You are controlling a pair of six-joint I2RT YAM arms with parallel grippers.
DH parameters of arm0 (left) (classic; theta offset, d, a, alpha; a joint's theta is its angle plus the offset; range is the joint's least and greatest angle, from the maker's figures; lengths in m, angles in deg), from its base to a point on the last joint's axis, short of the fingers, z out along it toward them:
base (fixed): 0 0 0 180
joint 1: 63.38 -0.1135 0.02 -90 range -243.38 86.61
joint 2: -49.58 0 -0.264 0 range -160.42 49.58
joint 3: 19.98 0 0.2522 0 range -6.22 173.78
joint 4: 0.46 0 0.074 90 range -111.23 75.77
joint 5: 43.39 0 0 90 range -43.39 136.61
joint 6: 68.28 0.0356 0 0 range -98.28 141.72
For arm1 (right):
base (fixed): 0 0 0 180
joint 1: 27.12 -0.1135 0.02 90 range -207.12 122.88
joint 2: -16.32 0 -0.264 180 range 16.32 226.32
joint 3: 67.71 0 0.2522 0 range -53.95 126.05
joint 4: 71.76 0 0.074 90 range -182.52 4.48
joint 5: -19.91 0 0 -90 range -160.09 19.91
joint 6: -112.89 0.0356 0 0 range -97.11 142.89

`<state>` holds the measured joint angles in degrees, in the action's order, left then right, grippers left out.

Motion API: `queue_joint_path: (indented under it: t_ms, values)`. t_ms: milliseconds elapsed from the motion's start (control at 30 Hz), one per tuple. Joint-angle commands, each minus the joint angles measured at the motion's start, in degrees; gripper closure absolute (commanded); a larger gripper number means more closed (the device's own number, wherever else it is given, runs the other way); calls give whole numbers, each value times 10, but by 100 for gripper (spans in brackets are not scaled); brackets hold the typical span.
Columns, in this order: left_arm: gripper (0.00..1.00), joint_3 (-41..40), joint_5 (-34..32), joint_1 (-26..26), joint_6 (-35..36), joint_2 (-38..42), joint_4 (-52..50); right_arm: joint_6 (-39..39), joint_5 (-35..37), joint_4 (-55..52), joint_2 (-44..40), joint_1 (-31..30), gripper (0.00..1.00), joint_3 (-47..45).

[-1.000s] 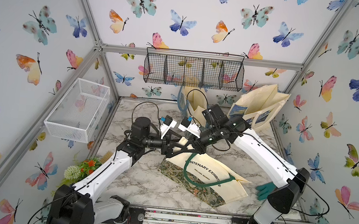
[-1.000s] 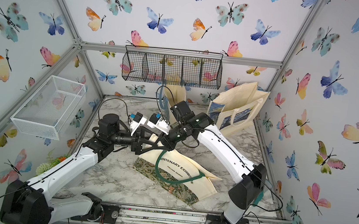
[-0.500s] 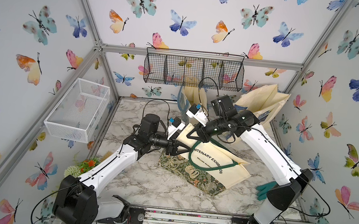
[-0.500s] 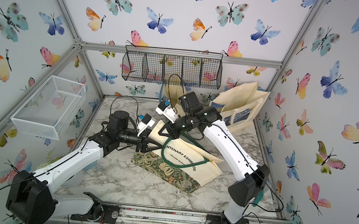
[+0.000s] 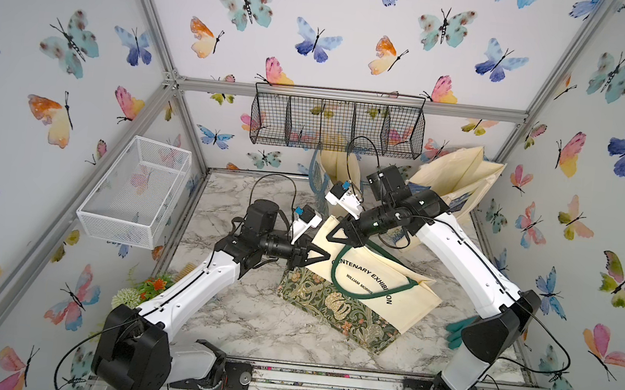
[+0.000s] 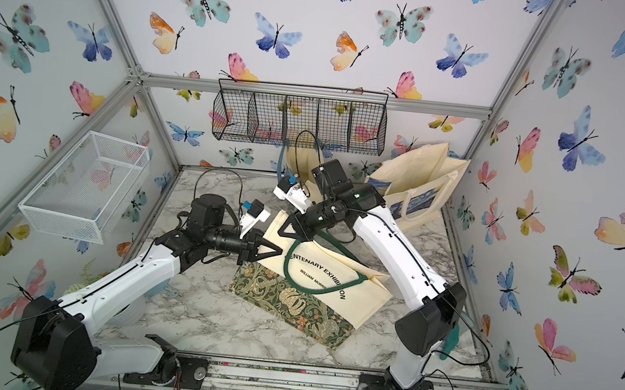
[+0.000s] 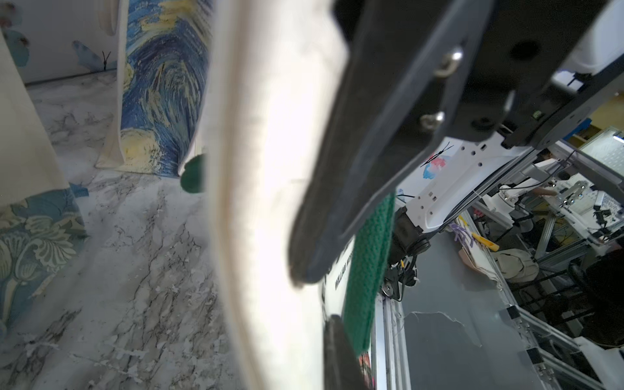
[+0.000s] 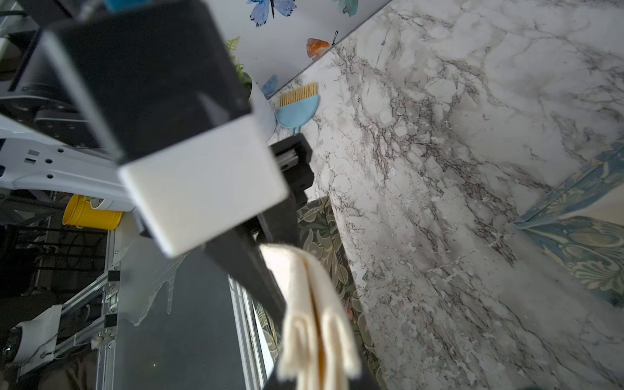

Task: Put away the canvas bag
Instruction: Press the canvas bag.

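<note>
Right fingers clamp the canvas bag (image 5: 406, 306) by its rim, half-raised from the surface (image 5: 250, 316), not yet stowed.

The canvas bag (image 5: 416, 304) is cream with black lettering, dark green handles (image 5: 371, 298) and a green-and-gold floral band (image 5: 335, 305). The counter (image 5: 250, 316) is white marble veined grey. The wire basket (image 5: 334, 127) is black, the mesh bin (image 5: 133, 193) white.
</note>
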<state>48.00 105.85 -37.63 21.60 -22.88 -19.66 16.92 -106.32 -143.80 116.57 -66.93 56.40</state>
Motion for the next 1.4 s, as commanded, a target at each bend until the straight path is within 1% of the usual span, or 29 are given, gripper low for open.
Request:
queue_joint_path:
  t_ms: [0,33,67,100,133,167,200,267,300,333,367,433,467,500,600,633,667,733,767,867,900,933,967,1067,1167,1200,1267,1300,1367]
  values:
    - [100,-7,24,6,9,-1,-29,14,81,67,-17,13,98,29]
    - [89,-9,28,7,10,-1,-28,16,91,71,-19,14,98,30]
    - [58,-10,27,7,9,-2,-29,19,97,74,-22,15,98,30]
    - [34,-12,22,6,7,-2,-28,22,104,79,-25,15,98,30]
    - [32,-14,22,7,6,-1,-26,26,110,83,-29,17,98,30]
    - [34,-15,22,7,7,-1,-24,28,116,87,-32,17,98,29]
    - [48,-18,21,8,6,0,-23,31,123,90,-35,18,98,28]
    - [89,-19,24,8,6,-3,-23,35,139,98,-42,19,98,26]
    - [98,-19,28,7,6,-6,-25,37,146,101,-45,20,98,24]
    - [98,-19,30,9,5,-9,-25,38,151,106,-49,20,98,22]
    - [89,-19,31,9,3,-11,-26,40,156,109,-53,21,98,19]
    - [31,-19,31,13,1,-15,-25,48,168,117,-60,24,98,18]
    - [25,-21,31,16,1,-15,-25,51,173,121,-62,25,98,17]
    - [29,-21,34,19,2,-16,-25,55,178,125,-65,27,98,18]
    - [86,-19,41,24,7,-21,-28,63,185,127,-65,33,98,24]
    - [91,-17,43,25,7,-25,-30,66,186,126,-64,35,98,28]
    - [86,-15,43,25,7,-28,-31,67,186,125,-62,37,98,32]
    - [41,-15,38,27,4,-31,-31,72,186,125,-60,39,98,37]
    - [40,-16,38,29,5,-31,-31,75,185,125,-59,41,98,40]
    - [72,-18,37,32,7,-29,-31,81,186,126,-56,46,98,51]
    - [71,-20,38,32,7,-29,-32,83,187,125,-56,49,98,54]
    - [58,-20,37,32,8,-29,-33,85,190,125,-55,51,98,58]
    - [54,-20,35,33,8,-29,-33,86,191,125,-54,53,98,61]
    - [66,-23,35,34,10,-29,-34,87,190,121,-49,60,98,72]
    - [43,-24,28,33,8,-28,-35,87,190,116,-44,64,98,83]
    - [48,-25,29,33,10,-28,-34,87,189,117,-44,64,98,83]
    - [69,-25,28,34,12,-27,-36,88,185,117,-44,65,98,83]
    - [69,-25,24,35,11,-27,-37,88,183,116,-43,65,98,84]
    - [45,-25,18,34,11,-27,-38,87,182,115,-42,65,98,82]
